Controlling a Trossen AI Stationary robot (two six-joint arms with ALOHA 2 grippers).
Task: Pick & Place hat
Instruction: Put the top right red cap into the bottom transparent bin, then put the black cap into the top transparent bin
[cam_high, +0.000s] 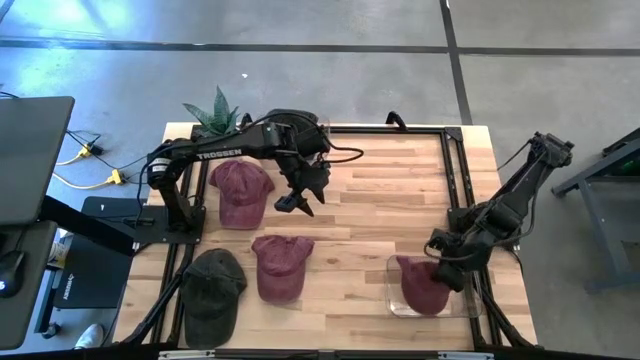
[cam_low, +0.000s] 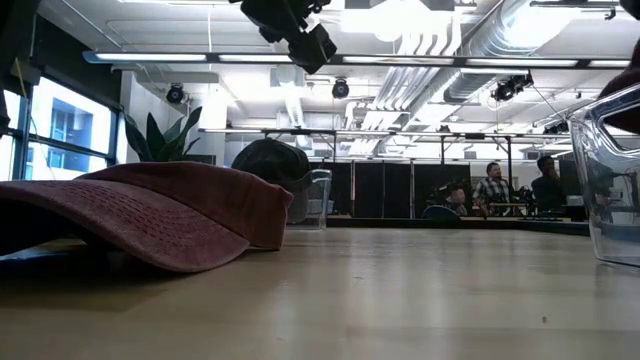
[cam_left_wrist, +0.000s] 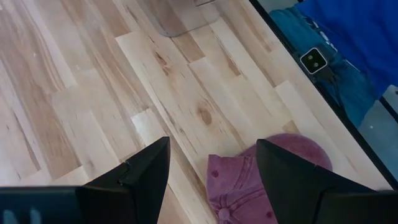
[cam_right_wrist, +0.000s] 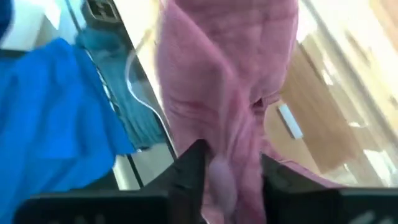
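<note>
My right gripper (cam_high: 443, 262) is shut on a maroon hat (cam_high: 420, 282) that hangs into a clear bin (cam_high: 393, 300) at the table's near right. My left gripper (cam_high: 298, 198) is open and empty, raised above the table's middle; it also shows at the top of the low view (cam_low: 295, 30). Below it, a second maroon hat (cam_left_wrist: 267, 180) lies flat on the table. A third maroon hat (cam_high: 240, 190) and a dark green hat (cam_high: 213, 290) lie flat toward the left. My right gripper pinches a bunched fold of the maroon hat's cloth (cam_right_wrist: 219, 163) between its two fingers, several layers together. The fingers come from above, slanting down. The hat hangs below them, inside the clear bin's walls; whether it rests on the bin's floor I cannot tell.
A dark hat (cam_high: 295, 122) sits in another clear bin (cam_low: 318, 200) at the far edge beside a potted plant (cam_high: 215, 110). Black rails (cam_high: 455, 180) frame the table. Bare wood lies between the two arms. People sit in the room beyond (cam_low: 492, 185).
</note>
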